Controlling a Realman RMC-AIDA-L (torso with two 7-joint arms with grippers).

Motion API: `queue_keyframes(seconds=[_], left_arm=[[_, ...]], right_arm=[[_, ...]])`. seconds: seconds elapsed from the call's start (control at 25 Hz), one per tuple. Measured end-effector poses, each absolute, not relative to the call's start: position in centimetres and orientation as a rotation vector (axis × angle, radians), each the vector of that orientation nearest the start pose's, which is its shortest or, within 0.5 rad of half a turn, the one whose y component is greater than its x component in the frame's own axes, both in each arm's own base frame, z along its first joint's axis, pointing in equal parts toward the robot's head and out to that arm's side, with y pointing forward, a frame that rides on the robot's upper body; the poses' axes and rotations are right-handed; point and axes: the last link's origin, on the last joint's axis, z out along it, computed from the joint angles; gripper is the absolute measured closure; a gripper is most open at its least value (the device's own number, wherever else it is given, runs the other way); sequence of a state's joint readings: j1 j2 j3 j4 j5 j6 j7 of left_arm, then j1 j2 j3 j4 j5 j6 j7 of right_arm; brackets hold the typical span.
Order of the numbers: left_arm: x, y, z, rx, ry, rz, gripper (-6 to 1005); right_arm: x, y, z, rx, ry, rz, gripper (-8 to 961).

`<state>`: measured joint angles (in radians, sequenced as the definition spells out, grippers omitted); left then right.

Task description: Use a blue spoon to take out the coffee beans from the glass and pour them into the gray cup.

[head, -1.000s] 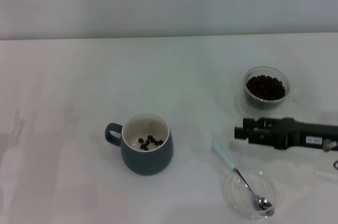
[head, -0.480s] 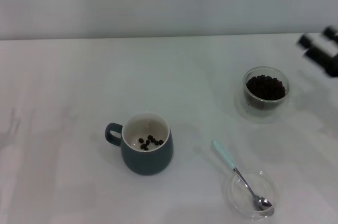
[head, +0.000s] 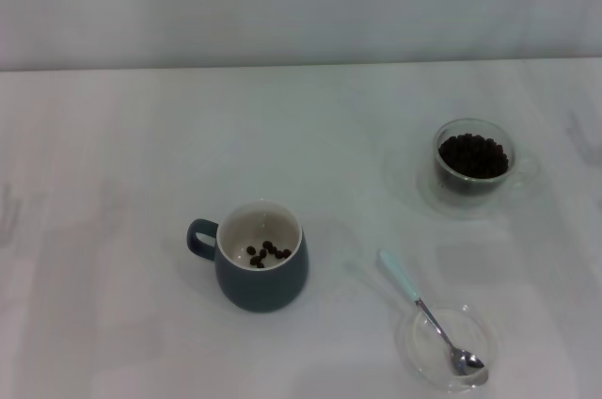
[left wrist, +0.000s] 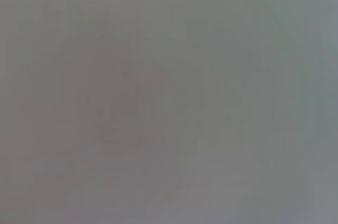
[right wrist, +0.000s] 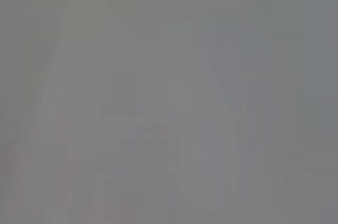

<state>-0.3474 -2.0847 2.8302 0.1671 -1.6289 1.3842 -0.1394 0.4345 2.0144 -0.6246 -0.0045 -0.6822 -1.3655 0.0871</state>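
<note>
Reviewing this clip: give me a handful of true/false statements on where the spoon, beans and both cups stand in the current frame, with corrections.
1. The blue spoon lies with its bowl on the clear saucer. True.
2. The gray cup is empty. False: a few coffee beans lie inside it.
3. The glass holds a heap of beans. True.
4. A gripper holds the spoon. False: neither gripper is in view in the current frame.
5. The gray cup's handle points toward the glass. False: it points away from it.
</note>
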Motion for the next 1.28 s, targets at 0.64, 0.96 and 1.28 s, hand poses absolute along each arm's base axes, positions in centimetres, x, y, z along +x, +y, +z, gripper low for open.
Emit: queue_keyframes(seconds=[0.64,0.96,1.28], left_arm=[[-35.6,29.3,0.6,-1.308,-0.631,-0.745,127],[-35.6,29.3,0.7,-1.308,-0.631,-0.744,126],[-35.9,29.1,0.5,-1.310,-0.646,-0.731,126]], right_arm=[[36.2,34.6,6.1,-1.369,0.434,0.564,79],[36.7,34.1,5.9,-1.364,0.456,0.562,79],[37.0,33.6,5.7,-1.365,0.472,0.554,79]])
